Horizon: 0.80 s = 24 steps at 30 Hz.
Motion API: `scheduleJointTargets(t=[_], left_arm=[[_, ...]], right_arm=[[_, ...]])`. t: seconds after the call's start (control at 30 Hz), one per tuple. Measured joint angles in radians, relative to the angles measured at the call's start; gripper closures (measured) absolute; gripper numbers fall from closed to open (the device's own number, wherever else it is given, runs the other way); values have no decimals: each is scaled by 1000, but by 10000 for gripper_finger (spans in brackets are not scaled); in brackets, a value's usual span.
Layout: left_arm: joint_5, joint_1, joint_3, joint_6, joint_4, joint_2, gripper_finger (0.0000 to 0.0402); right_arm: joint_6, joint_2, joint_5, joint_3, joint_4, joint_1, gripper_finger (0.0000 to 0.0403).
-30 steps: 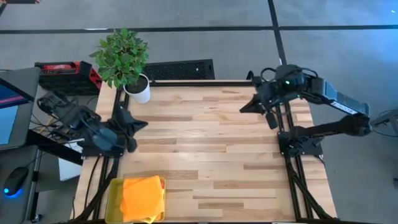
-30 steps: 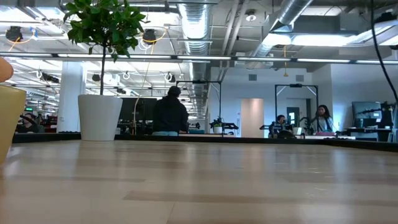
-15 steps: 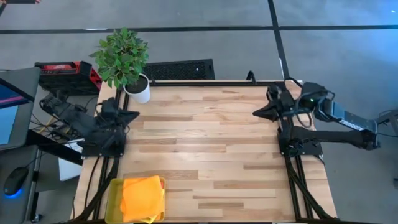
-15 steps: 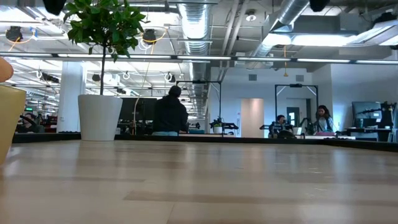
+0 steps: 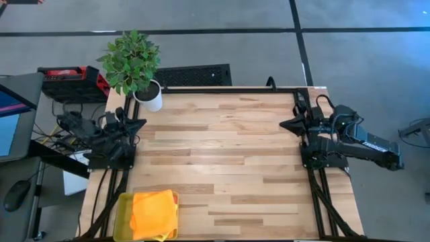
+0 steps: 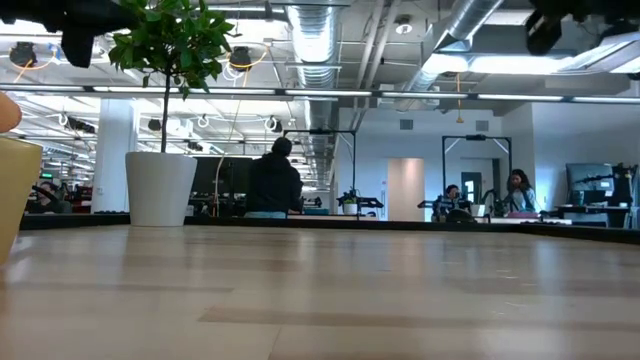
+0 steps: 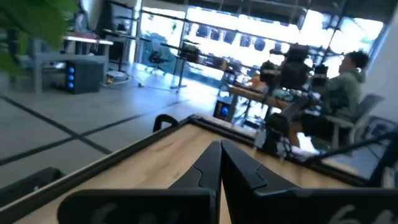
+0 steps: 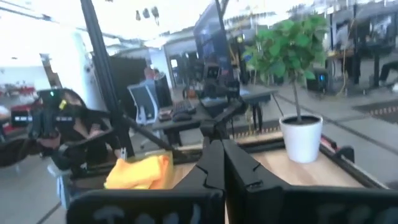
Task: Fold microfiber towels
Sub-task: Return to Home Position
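Orange microfiber towels (image 5: 154, 212) lie stacked in a translucent yellow-green tray (image 5: 122, 216) at the table's near left corner; a yellow cloth edge shows under them. The stack also shows in the right wrist view (image 8: 142, 172). The pink towel is out of view. My left gripper (image 5: 142, 123) is shut and empty at the table's left edge, above the wood. My right gripper (image 5: 283, 124) is shut and empty at the table's right edge. Each wrist view shows its own fingers (image 7: 219, 163) (image 8: 214, 163) closed together.
A potted plant in a white pot (image 5: 147, 95) stands at the far left corner. A black frame runs along the table's sides (image 5: 311, 176). The tray's rim shows at the low view's left (image 6: 14, 190). People sit in the room beyond the table.
Both arms have drawn back toward their own sides of the table and lowered. My left gripper has gone toward the left edge and a little toward the far edge. My right gripper has gone toward the right edge and come down from its raised pose.
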<state>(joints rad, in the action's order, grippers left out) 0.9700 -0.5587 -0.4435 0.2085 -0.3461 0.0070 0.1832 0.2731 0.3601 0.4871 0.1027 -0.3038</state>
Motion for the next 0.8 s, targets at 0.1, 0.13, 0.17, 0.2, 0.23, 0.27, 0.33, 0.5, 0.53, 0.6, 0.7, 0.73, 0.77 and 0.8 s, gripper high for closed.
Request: scheduleJointTargets(t=[0.1, 0.13, 0.17, 0.2, 0.23, 0.27, 0.33, 0.5, 0.53, 0.6, 0.7, 0.73, 0.77, 0.8], left_arm=[[-31, 0, 1, -18, 10, -1, 401], [-32, 0, 5, -23, 14, -1, 401], [-36, 1, 9, -24, 1, -5, 401], [-50, 1, 10, -24, -6, -5, 401], [-61, 1, 9, -26, 2, -5, 401], [-72, 0, 6, -32, 6, -5, 401], [-91, 1, 9, -32, -9, -3, 401], [-111, 1, 57, -27, 4, -4, 401], [-109, 1, 73, -21, 4, -4, 401], [-100, 1, 108, 3, 1, -4, 401], [-93, 1, 155, 33, 14, -4, 401], [-92, 1, 172, 42, 22, -4, 401], [-87, 1, 192, 47, 34, -4, 401], [-83, 1, 214, 47, 59, -4, 401]], right_arm=[[24, -51, -4, -66, -63, 0, 389], [27, -67, -9, -92, -82, 0, 389], [27, -80, -16, -114, -104, 0, 389], [28, -94, -20, -136, -126, 0, 390], [29, -108, -22, -163, -150, 0, 391], [29, -118, -22, -188, -174, 0, 392], [29, -135, -22, -238, -230, 0, 393], [37, -160, -22, -352, -366, 0, 390], [48, -160, -22, -372, -387, 0, 390], [58, -160, -22, -409, -430, 0, 390], [76, -160, -22, -461, -492, 0, 391], [79, -160, -22, -479, -516, 0, 391], [79, -160, -23, -480, -507, 0, 392], [79, -160, -22, -480, -500, 0, 391]])
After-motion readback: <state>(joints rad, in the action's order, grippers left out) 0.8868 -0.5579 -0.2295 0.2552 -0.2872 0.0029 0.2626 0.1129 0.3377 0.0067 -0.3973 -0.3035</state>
